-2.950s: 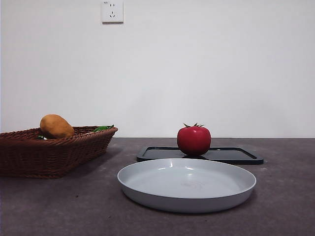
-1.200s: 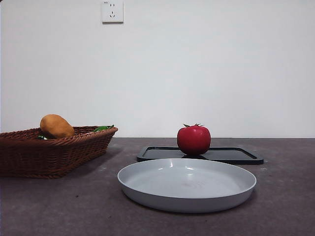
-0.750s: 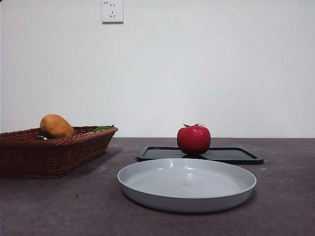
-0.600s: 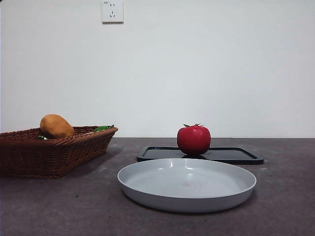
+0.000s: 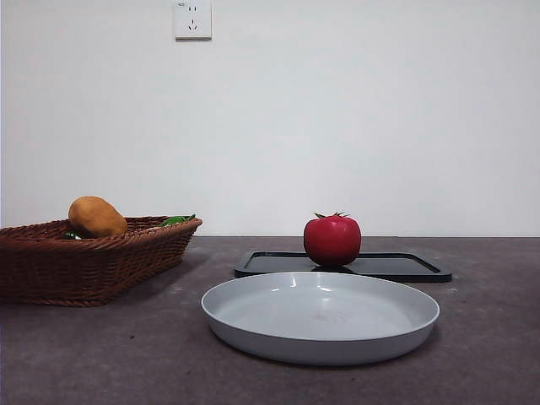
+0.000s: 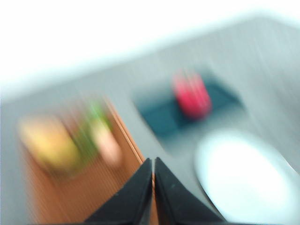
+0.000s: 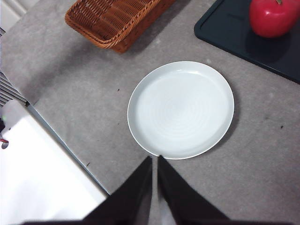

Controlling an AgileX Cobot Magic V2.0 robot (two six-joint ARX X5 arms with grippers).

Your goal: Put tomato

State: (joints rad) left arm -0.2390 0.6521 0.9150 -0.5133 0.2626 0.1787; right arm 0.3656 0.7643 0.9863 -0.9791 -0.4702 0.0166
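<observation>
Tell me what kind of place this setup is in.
Probably an indoor lab or test bench staged like a kitchen, not a real one. A bare grey table against a plain white wall with a socket holds only a tomato on a black tray, a grey plate and a wicker basket.

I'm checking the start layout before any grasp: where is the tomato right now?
In the front view the tomato stands on the black tray, just behind the empty grey plate and to the right of the wicker basket; no gripper touches it.

Front view looks level across the table; both wrist views look down, sharing the plate (image 5: 321, 316).
</observation>
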